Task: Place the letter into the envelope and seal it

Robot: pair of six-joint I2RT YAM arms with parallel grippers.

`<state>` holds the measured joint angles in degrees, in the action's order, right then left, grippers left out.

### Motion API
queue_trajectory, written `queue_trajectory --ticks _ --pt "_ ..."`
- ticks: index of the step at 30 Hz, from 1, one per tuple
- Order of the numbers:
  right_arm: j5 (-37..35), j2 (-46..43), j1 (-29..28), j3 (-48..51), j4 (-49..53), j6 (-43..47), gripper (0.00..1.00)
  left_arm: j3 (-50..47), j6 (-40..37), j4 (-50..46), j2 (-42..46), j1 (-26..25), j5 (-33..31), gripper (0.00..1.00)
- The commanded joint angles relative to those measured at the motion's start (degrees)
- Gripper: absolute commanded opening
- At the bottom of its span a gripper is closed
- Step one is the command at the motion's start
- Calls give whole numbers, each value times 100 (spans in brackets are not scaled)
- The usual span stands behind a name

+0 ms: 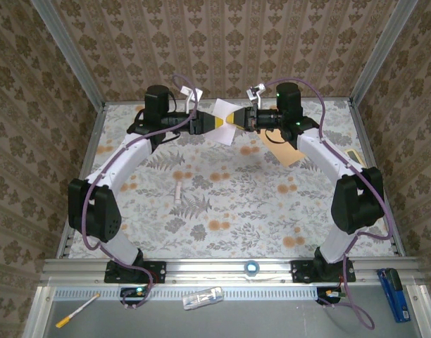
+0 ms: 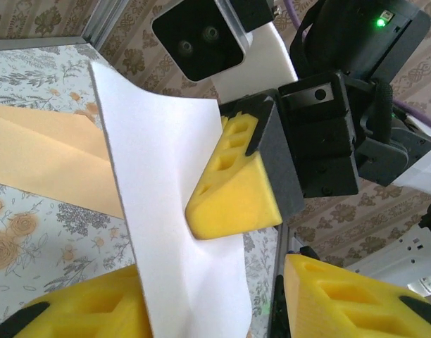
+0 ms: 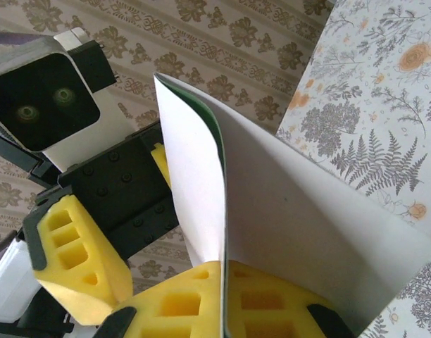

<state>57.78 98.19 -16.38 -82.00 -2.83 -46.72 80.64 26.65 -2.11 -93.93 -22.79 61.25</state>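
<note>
My right gripper (image 1: 241, 118) is pressed together on the letter (image 1: 226, 135), holding it in the air over the far edge of the table (image 1: 96, 169). My left gripper (image 1: 217, 121) has its jaws apart around the sheet's other side. To take it well, I should close squarely on the paper without creasing it. The envelope (image 1: 282, 149) lies flat toward the far right corner. The floral cloth (image 1: 222, 211) looks soft, and the patterned walls (image 1: 201, 42) stand close.

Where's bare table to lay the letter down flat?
The tablecloth is bare between the arms, from the small white stick to the front rail. Crowded at the far edge: left gripper and right gripper meet at the letter, the envelope just right of them.
</note>
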Motion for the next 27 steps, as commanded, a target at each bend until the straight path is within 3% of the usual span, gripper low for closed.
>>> queue_trajectory --ticks 1,3,13,15,16,19,22,24,27 --pt "-14 -226 12 11 -82 -21 0 4 -297 -211 -37 37 19 42" --pt "-12 -236 12 17 -96 -21 0 0 -302 -211 -44 48 1 39" --pt "-33 -256 12 16 -126 -41 2 -7 -267 -162 -26 81 1 3" --pt "-38 -262 12 17 -122 -39 11 -11 -197 -95 -23 107 5 0" --pt "-31 -281 11 17 -118 -31 21 -26 -150 -14 -19 128 10 0" --pt "-55 -357 44 51 -3 87 64 -130 96 330 20 177 -7 0" --pt "-153 -561 134 130 256 337 91 -247 392 751 95 243 -127 0" --pt "-264 -713 237 190 430 444 100 -341 590 1041 161 285 -314 0" --pt "-380 -975 418 440 406 484 100 -581 1058 1663 284 319 -783 0"
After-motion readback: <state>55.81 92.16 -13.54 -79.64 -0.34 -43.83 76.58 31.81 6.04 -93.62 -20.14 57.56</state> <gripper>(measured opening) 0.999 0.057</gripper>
